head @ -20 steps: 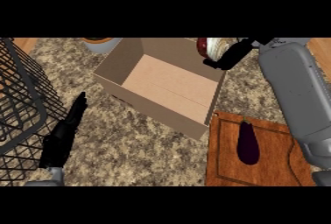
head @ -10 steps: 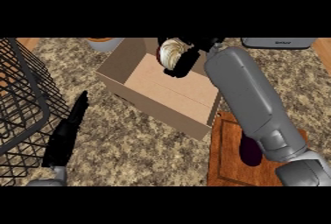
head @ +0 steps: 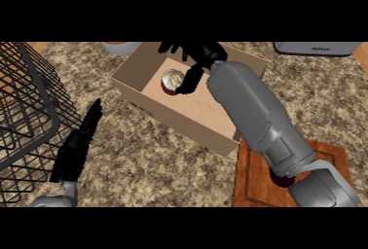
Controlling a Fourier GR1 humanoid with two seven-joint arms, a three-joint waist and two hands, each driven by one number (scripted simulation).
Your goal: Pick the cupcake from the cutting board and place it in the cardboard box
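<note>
The cupcake (head: pixel 171 80), pale frosting in a dark wrapper, lies inside the cardboard box (head: pixel 179 114), in its far left corner. My right hand (head: pixel 195 54) hovers over that end of the box, open, its fingers spread along the far rim and its thumb hanging down just right of the cupcake. Whether the thumb still touches the cupcake I cannot tell. The grey right forearm crosses the box from the wooden cutting board (head: pixel 321 160) at the lower right. My left hand (head: pixel 78 145) is held open and upright above the counter, left of the box.
A black wire basket (head: pixel 25 109) fills the left edge. A dark purple object (head: pixel 283 181) sits on the cutting board, mostly hidden by my right arm. A grey appliance (head: pixel 316 47) and a grey round vessel (head: pixel 120 47) stand along the far edge.
My right hand carried the cupcake leftward from beyond the box's right corner to over the box, and its fingers have spread apart. The cupcake now sits low inside the box. The left hand stayed put.
</note>
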